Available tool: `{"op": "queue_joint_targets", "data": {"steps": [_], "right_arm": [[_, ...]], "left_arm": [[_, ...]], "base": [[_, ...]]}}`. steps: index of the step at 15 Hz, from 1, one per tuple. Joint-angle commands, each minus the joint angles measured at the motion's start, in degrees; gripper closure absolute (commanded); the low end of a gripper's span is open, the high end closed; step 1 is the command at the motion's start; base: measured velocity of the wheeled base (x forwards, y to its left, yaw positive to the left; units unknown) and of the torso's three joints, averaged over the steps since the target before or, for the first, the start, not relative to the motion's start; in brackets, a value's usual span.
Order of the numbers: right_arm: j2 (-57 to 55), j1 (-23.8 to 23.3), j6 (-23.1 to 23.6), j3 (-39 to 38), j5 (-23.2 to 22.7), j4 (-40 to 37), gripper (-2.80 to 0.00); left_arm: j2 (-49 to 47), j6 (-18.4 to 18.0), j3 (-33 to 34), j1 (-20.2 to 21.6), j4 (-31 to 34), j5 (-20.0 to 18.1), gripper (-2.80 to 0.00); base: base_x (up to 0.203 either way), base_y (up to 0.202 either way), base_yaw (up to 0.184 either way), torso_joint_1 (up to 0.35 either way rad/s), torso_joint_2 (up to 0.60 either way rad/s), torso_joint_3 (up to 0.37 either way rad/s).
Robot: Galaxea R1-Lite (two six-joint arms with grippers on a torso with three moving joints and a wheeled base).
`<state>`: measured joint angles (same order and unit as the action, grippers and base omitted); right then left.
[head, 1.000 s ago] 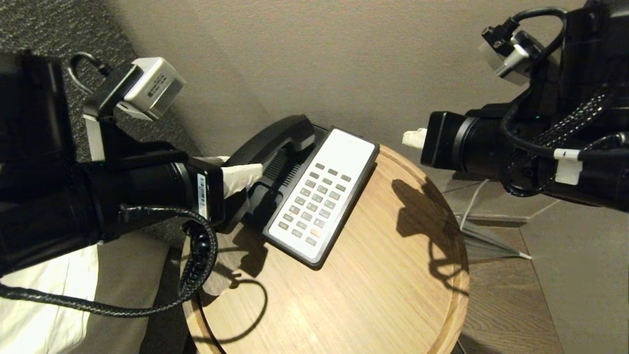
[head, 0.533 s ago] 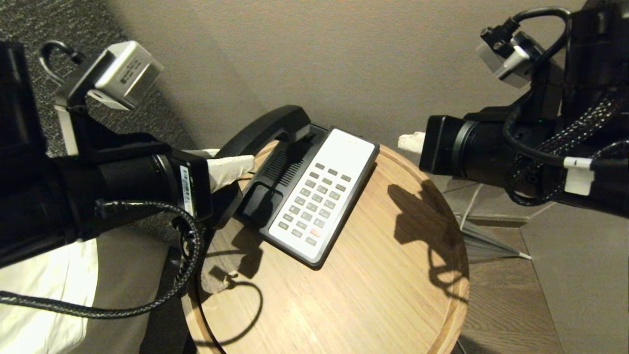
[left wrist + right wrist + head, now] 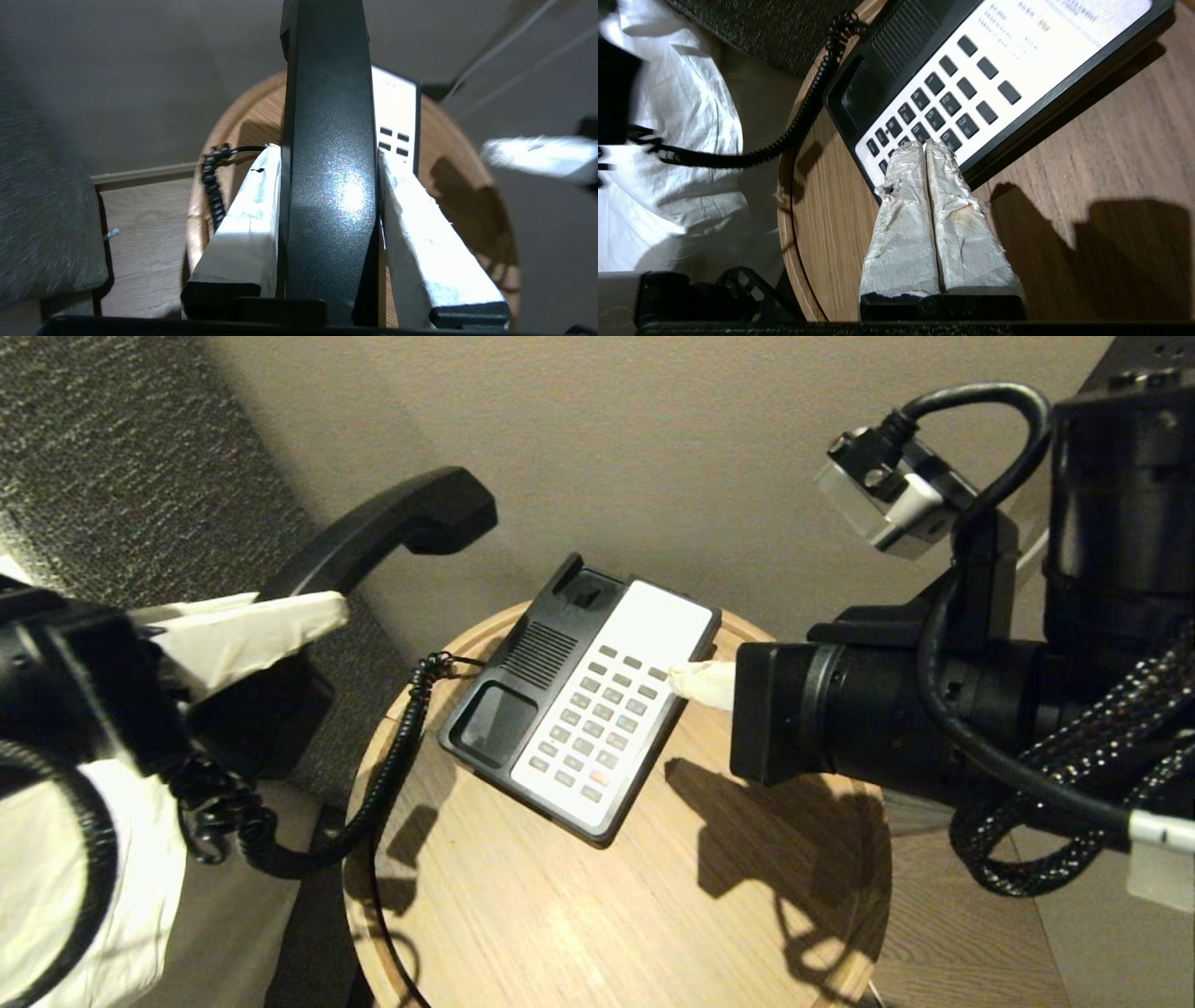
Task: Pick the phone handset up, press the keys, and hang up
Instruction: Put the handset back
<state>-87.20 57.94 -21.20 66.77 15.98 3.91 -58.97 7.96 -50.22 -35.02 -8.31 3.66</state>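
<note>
The black phone handset (image 3: 392,527) hangs in the air, up and to the left of the phone base (image 3: 653,616), clear of its cradle. My left gripper (image 3: 317,609) is shut on the handset's middle; its white-wrapped fingers (image 3: 247,219) press both sides of the handset (image 3: 329,163). The coiled cord (image 3: 392,756) stretches from the base's left side towards the handset. My right gripper (image 3: 695,679) is shut with nothing in it. Its tips (image 3: 924,143) are over the keys (image 3: 943,102) near the keypad's right edge; I cannot tell whether they touch.
The base stands on a round wooden table (image 3: 653,896) close to a beige wall (image 3: 700,448). White bedding (image 3: 56,896) and a dark grey padded surface (image 3: 140,448) lie to the left. Wooden floor (image 3: 962,924) shows to the right.
My left gripper has lifted the handset off the cradle, up and to the left, drawing the cord out. My right gripper has swung in from the back right to the keypad.
</note>
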Motion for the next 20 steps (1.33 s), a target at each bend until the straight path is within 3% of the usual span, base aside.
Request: {"op": "queue_joint_targets", "data": {"steps": [1,4,7,20], "right_arm": [[-0.74,0.69,-0.16,-1.02,0.1,0.04,0.0],[-0.24,0.61,-0.16,-3.79,0.25,0.05,0.0],[-2.24,0.87,-0.16,-4.23,0.02,0.56,0.0],[-8.08,1.04,-0.07,-2.08,-0.08,0.92,0.0]], "left_arm": [[9.38,1.86,3.15,2.56,-0.13,-0.25,0.0],[15.68,4.17,4.73,6.06,0.02,-2.66,0.0],[15.81,4.43,2.68,6.89,-0.04,-3.74,0.0],[17.75,6.28,5.4,6.89,-0.04,-4.71,0.0]], "base": [[0.0,0.0,0.0,0.0,0.0,0.0],[0.0,0.0,0.0,0.0,0.0,0.0],[0.0,0.0,0.0,0.0,0.0,0.0],[0.0,0.0,0.0,0.0,0.0,0.0]]}}
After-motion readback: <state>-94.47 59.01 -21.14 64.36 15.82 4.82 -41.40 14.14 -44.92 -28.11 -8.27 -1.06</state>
